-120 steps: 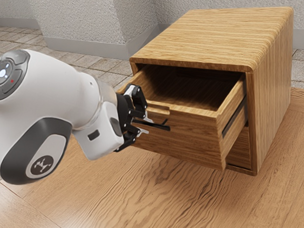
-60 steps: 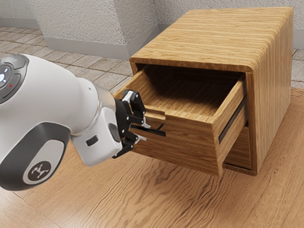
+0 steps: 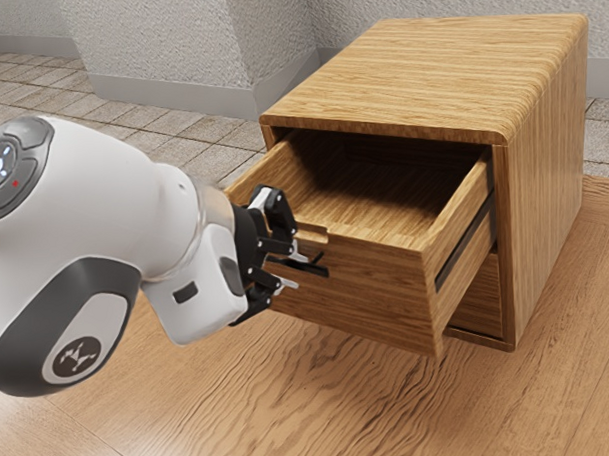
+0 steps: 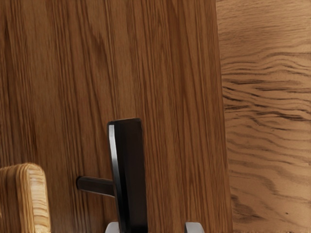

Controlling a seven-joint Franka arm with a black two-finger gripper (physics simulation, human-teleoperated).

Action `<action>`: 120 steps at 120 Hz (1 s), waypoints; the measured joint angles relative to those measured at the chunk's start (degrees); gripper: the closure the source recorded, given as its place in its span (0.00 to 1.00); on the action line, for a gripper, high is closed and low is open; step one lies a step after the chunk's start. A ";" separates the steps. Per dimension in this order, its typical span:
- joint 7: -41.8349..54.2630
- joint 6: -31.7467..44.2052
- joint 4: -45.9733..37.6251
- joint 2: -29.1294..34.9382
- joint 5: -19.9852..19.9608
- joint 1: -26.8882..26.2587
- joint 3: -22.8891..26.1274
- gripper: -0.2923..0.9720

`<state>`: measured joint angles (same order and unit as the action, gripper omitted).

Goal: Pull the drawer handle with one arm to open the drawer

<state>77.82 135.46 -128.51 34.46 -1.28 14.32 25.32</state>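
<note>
Setting: rendered indoor room, domestic in look. Evidence: grey tiled floor (image 3: pixel 131 119), rough plastered walls (image 3: pixel 158 33) with a pale skirting board (image 3: pixel 170 93) along their foot, and a wood-grain floor area (image 3: pixel 291 409) carrying a nightstand-type cabinet (image 3: pixel 449 73) with one drawer (image 3: pixel 387 285) — household furniture, plain oak finish.

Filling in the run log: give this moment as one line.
gripper: at handle | drawer: partly open | cabinet: on wooden floor

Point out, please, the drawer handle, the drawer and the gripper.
drawer handle (image 4: pixel 127 174): wrist view, on its dark bar.
drawer (image 3: pixel 367 298): exterior view, on its front panel.
gripper (image 3: pixel 294 256): exterior view, midway between its fingertips.
</note>
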 joint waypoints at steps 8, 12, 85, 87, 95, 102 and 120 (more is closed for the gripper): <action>-0.01 -0.04 -0.32 0.48 -0.01 0.04 0.00 0.73; -0.02 -0.03 -0.64 0.80 0.01 0.05 0.00 0.73; -0.04 -0.93 -2.61 3.17 -0.79 -0.10 0.00 0.72; -0.04 -0.93 -2.57 3.08 -0.82 -0.13 0.02 0.72; -0.04 -0.92 -2.45 2.95 -0.89 -0.21 0.01 0.71; -0.04 -0.91 -2.45 2.92 -0.92 -0.23 0.00 0.70; -0.04 -0.92 -2.45 2.90 -0.92 -0.20 0.00 0.70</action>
<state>77.78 134.53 -130.97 37.35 -2.20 14.12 25.32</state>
